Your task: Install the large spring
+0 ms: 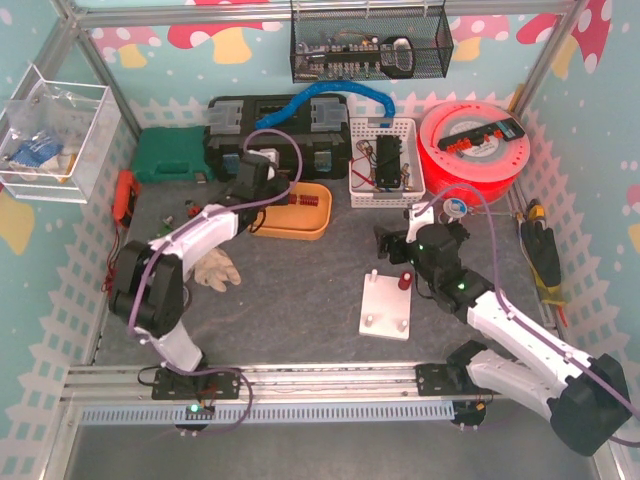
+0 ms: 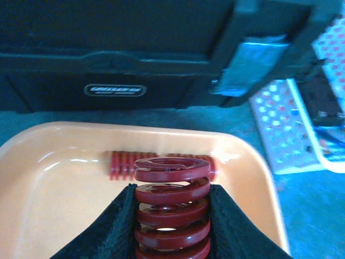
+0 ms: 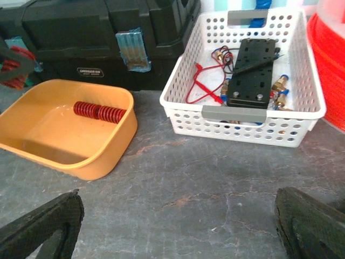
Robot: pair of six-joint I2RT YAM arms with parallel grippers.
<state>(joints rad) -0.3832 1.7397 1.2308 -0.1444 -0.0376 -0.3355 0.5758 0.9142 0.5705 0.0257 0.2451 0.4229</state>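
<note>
1. Across the table (image 1: 300,310): grey, matte, faintly veined like slate. Along the back, a black hard-plastic toolbox (image 1: 270,135).
2. Near the toolbox, an orange tray (image 2: 48,178): smooth glossy plastic, rounded corners, shallow walls. Beside it, a white perforated basket (image 3: 242,116).
3. Nearer the arms, a flat white peg plate (image 1: 385,300) with short upright pegs and something small and red on one of them. Probably the mount.
4. Over the tray, held upright: the large spring (image 2: 171,202), red and glossy, with thick flat-sided coils closely stacked. Likely heavy for its size and very stiff, so little fear of crushing. Slick paint, so liable to slip or swivel. Best gripped across the middle coils, with the bore left free for a peg.
5. Left jaws closed against its two sides, black textured pads pressing the coils. Right jaws spread wide, holding nothing, well above the table.
6. Lying against the tray's far wall, thinner red springs (image 3: 99,112), end to end.
</note>
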